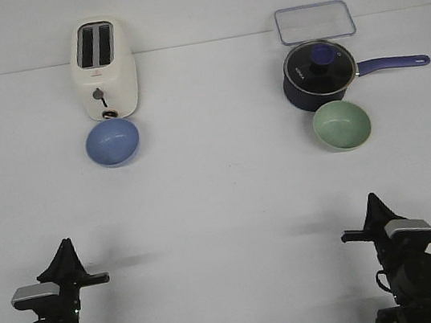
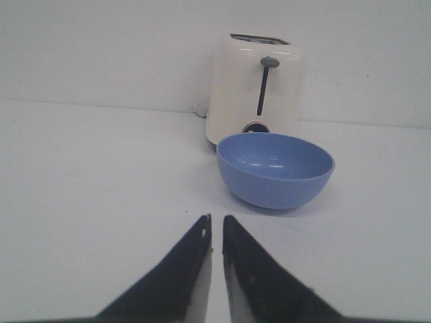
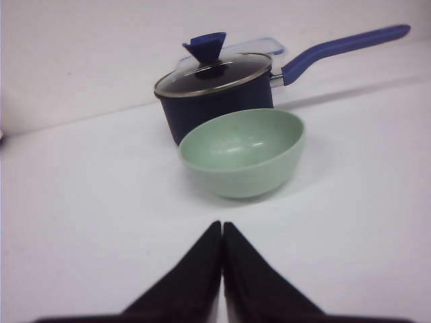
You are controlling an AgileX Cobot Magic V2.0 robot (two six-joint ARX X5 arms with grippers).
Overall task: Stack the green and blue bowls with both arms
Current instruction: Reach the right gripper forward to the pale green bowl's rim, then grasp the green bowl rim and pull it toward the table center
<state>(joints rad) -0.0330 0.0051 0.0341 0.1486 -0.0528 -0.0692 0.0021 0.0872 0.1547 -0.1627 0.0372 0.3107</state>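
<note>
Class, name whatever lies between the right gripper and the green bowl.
Nothing: only bare white table separates the right gripper from the green bowl, shown in the right wrist view.

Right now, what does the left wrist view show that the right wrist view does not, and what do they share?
Only the left wrist view shows the blue bowl, upright and empty, with the cream toaster close behind it, and the left gripper, its tips nearly together.

Only the right wrist view shows the green bowl, also empty, the navy saucepan with its glass lid just behind, a clear container's corner, and the right gripper, tips closed.

Both show the white table and one untouched bowl ahead of the fingertips.
</note>
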